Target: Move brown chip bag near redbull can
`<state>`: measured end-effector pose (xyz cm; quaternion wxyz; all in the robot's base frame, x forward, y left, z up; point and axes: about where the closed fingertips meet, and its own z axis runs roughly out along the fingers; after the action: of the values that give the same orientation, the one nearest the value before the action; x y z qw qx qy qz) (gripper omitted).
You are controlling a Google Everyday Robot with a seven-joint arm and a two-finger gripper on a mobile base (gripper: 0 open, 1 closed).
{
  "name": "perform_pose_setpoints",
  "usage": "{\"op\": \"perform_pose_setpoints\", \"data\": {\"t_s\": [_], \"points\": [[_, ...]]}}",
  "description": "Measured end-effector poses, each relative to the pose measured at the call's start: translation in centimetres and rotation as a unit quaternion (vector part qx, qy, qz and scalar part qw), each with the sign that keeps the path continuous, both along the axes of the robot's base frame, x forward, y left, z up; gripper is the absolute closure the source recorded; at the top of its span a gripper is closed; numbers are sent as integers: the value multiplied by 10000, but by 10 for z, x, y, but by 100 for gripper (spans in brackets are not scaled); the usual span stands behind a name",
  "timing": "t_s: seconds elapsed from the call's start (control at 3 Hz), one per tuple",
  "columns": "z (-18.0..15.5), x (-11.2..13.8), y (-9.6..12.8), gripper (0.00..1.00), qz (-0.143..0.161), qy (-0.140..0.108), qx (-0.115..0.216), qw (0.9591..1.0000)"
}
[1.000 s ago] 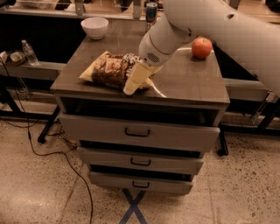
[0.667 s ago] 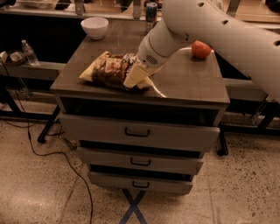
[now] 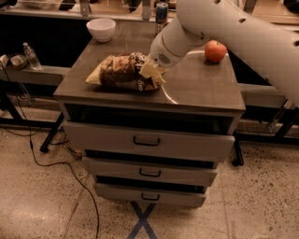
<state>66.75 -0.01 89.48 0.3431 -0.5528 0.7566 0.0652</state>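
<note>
Brown foil with white speckles and yellow ends: the crumpled brown chip bag (image 3: 122,72) lies on its side at the left-centre of the frame, on the front-left part of the grey-brown counter (image 3: 201,88). In the camera view, the only one I have, my tool (image 3: 152,74) sits at the bag's right end, touching it, and my white arm runs in from the upper right. I cannot tell from here whether the tool is clamped on the foil or merely resting against it. The slim blue-and-silver redbull can (image 3: 161,11) stands upright at the top centre of the frame, about at the counter's back edge and well apart from the bag. A round white bowl (image 3: 101,28) stands in the upper left, and a red apple (image 3: 215,50) sits to the right of my arm.

I judge the step in hand to be securing the bag before carrying it back. Foil slips, so I want a firm hold on the crimped end rather than the puffy middle. Then I should lift only enough to clear the surface and travel up the frame between bowl and apple. I should set the bag down just beside the can, stopping short so its bulk or my wrist does not tip that tall, narrow thing.
</note>
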Motion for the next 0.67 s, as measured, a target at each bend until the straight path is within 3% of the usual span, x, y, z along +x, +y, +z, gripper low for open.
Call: {"op": "perform_pose_setpoints", "data": {"t_s": [0.33, 0.67], "points": [[24, 6, -12, 99, -259, -145, 31, 9996], [83, 14, -28, 100, -489, -620, 79, 9969]]}}
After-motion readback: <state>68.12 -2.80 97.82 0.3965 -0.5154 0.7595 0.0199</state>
